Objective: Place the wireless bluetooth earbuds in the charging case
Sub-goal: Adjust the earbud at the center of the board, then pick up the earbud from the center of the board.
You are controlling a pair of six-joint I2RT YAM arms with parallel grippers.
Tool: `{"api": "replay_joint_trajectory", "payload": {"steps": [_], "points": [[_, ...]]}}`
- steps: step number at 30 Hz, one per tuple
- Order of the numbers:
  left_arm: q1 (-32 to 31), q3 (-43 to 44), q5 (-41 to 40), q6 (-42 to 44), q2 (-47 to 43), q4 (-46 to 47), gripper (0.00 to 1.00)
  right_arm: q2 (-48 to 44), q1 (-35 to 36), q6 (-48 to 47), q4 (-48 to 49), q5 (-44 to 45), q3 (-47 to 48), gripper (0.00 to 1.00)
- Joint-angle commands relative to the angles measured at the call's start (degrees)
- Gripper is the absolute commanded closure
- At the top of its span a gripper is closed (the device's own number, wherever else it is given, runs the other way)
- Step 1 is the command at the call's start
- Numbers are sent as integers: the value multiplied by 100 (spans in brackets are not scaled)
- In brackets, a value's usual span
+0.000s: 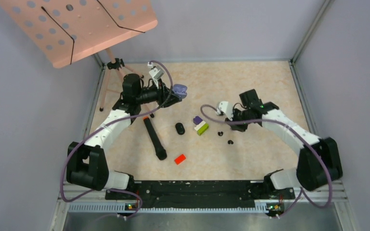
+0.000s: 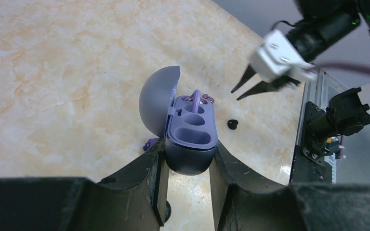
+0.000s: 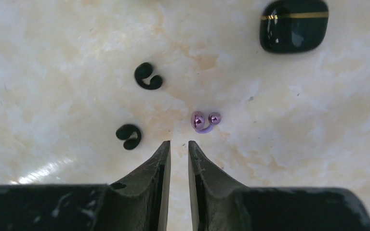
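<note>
1. The purple charging case [image 2: 191, 130] is pinched by the left pincer [image 2: 189, 147] toward the back of the tabletop, a little left of the middle. It seems to be held up off it.
2. The lid [image 2: 156, 103] is open, and the two holes that can be seen inside look empty.
3. A small purple shape is seen just past the far rim of the case. It is not in the case but on the tabletop behind it.
4. The right pincer [image 3: 178, 144] is spread only a little, and nothing is held in it.
5. A purple earbud [image 3: 204, 120] is seen on the tabletop just in front of the right pincer. A black earbud [image 3: 148, 77] and a second black earbud [image 3: 129, 136] lie near it.
6. A closed black case [image 3: 294, 24] is seen near the middle of the tabletop.
7. The job looks only just begun. One case is open and ready, and one purple earbud is seen in place. The three earbuds on the tabletop are all left to be put in.
</note>
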Motion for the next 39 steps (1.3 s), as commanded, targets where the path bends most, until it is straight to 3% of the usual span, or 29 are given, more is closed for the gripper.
{"api": "replay_joint_trajectory", "payload": {"steps": [1,4,10,16,25,39], "points": [[29,161,66,-12,-134,209,100,-1408,-237,-4026,225,-1049,-1204,79],[29,232,81,28,-102,159,100,-1493,-506,-5817,348,-969,-1738,78],[29,258,42,222,-138,-32,100,-211,-811,-6653,-94,-1173,-917,75],[38,274,15,382,-139,-198,100,232,-835,-7561,97,-1241,-839,73],[73,292,-27,453,-124,-247,100,721,-840,-8110,-47,-1139,-581,72],[82,253,-50,380,-27,-112,100,1131,-827,-8109,40,-1133,-367,72]]}}
